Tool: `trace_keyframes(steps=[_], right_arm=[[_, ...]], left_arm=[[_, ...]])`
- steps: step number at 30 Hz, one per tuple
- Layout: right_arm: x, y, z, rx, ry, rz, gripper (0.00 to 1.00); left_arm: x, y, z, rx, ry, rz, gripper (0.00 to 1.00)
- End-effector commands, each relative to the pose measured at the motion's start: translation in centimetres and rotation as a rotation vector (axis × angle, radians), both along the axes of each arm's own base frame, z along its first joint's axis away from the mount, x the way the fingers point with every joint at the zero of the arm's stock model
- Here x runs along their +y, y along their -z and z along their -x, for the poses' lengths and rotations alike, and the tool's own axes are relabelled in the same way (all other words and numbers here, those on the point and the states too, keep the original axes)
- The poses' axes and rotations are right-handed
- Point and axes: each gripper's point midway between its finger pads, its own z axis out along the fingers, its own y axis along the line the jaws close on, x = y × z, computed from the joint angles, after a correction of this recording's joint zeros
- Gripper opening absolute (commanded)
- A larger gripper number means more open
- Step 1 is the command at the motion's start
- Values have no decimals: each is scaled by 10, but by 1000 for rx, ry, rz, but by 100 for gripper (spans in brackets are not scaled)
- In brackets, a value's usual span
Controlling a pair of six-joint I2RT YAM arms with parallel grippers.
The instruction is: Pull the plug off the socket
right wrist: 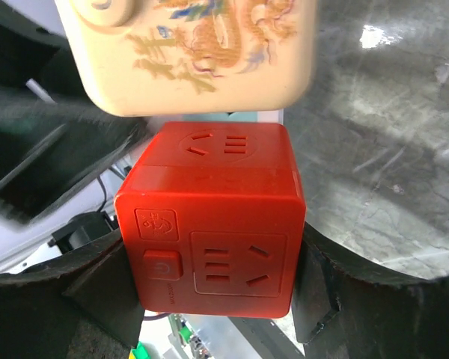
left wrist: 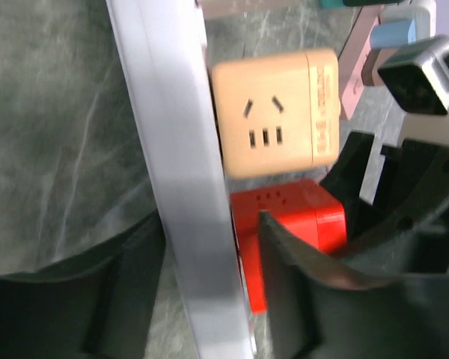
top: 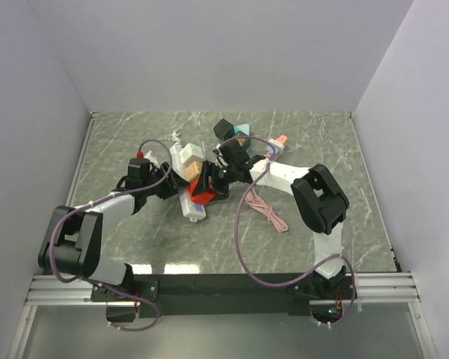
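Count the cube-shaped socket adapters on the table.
3 for certain. The red adapter is held in the right gripper; the beige adapter lies next to it, beside the white power strip, with a white adapter just beyond it. A teal block behind the arms may be a fourth, mostly hidden.

Off-task stuff I see, all placed from the beige cube adapter (left wrist: 273, 112). It has socket slots on its facing side and an orange printed label on the next side (a dragon print on another face, if that's the same cube). A teal block (top: 244, 129) sits beyond it to the right. A pink plug with a red tip (top: 279, 142) is farther right. A bundled pink cable (top: 266, 209) lies nearer and to the right, well apart. All of it is on the grey-green marble table (top: 337, 149).
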Motion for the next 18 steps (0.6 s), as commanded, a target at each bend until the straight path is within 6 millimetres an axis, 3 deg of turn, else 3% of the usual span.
trace_keyframes(steps=[1, 5, 11, 16, 18], right_arm=[[21, -50, 0, -65, -64, -169, 0], [20, -49, 0, -70, -75, -165, 0], [11, -42, -7, -91, -50, -100, 0], [-29, -32, -30, -139, 59, 36, 0], [-43, -43, -38, -199, 103, 57, 0]], left_arm=[[-10, 0, -8, -17, 32, 7, 51], [-9, 12, -8, 6, 26, -3, 36], [-5, 28, -7, 35, 17, -53, 3], [13, 44, -7, 76, -41, -153, 1], [17, 47, -8, 84, -60, -173, 1]])
